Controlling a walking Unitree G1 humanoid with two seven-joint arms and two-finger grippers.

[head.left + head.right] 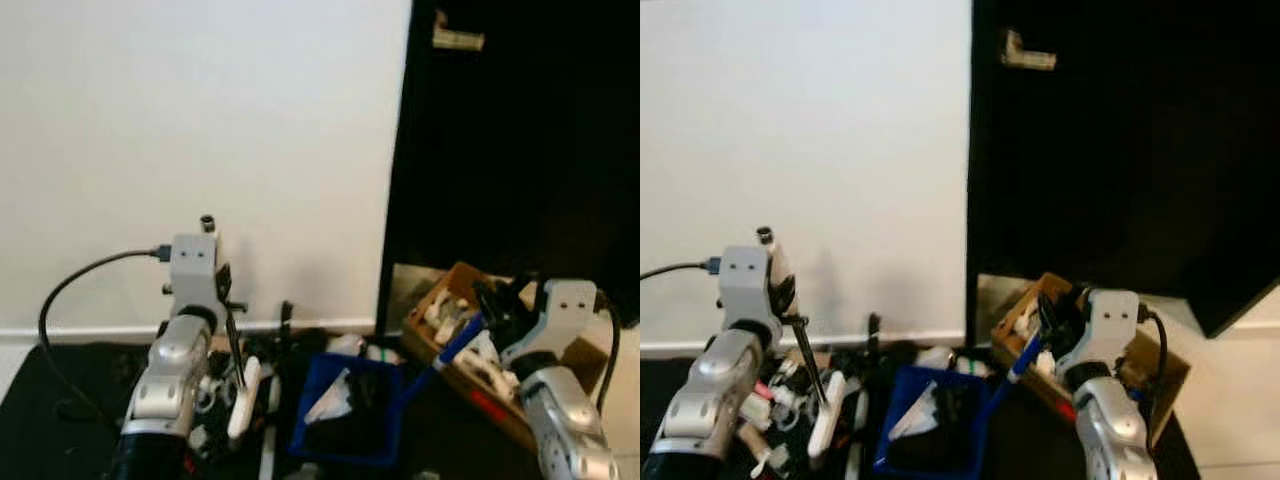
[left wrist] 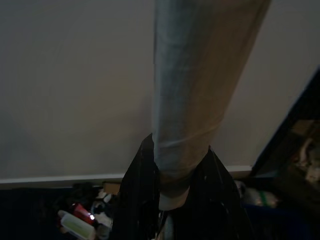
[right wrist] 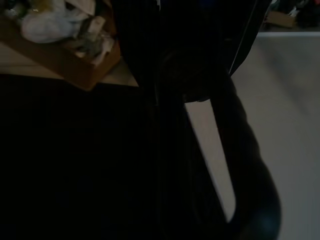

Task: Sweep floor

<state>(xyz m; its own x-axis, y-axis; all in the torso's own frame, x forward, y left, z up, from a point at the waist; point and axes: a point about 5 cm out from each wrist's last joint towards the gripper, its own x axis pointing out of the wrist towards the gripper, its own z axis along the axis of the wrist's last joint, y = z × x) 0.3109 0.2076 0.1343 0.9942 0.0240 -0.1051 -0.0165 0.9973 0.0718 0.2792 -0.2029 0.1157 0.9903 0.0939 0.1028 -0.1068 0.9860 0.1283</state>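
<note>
The robot faces a plain white wall (image 1: 200,130) with a white baseboard; to the right of it stands a black door (image 1: 1120,150) with a pale metal lever handle (image 1: 1028,52).

At the foot of the wall, on the dark floor (image 1: 40,410), lies a heap of small litter (image 1: 260,360): white scraps, black bits, a pale green bottle (image 2: 77,226) and something red beside it.

The left claw (image 2: 172,200) is raised in front of the wall, its black fingers (image 2: 135,200) closed around a pale grey, round broom handle (image 2: 190,90) that rises upright past the wrist camera. From the head camera the handle's top end (image 1: 207,222) pokes out just above the silver left wrist (image 1: 193,265), and a thin dark rod with a white piece at its lower end (image 1: 243,395) hangs below the wrist down into the litter.

To the right of the litter a blue plastic dustpan (image 1: 345,415) sits on the floor, holding dark debris and a white crumpled scrap (image 1: 330,400). Its blue handle (image 1: 455,345) slants up to the right claw (image 1: 495,310), whose black fingers are closed on its upper end.

Behind the right claw, at the door's foot, an open brown cardboard box (image 1: 450,320) lies tilted, full of white and mixed rubbish. The right wrist view is very dark; the box corner (image 3: 75,55) and a strip of pale floor (image 3: 290,100) can be made out.
</note>
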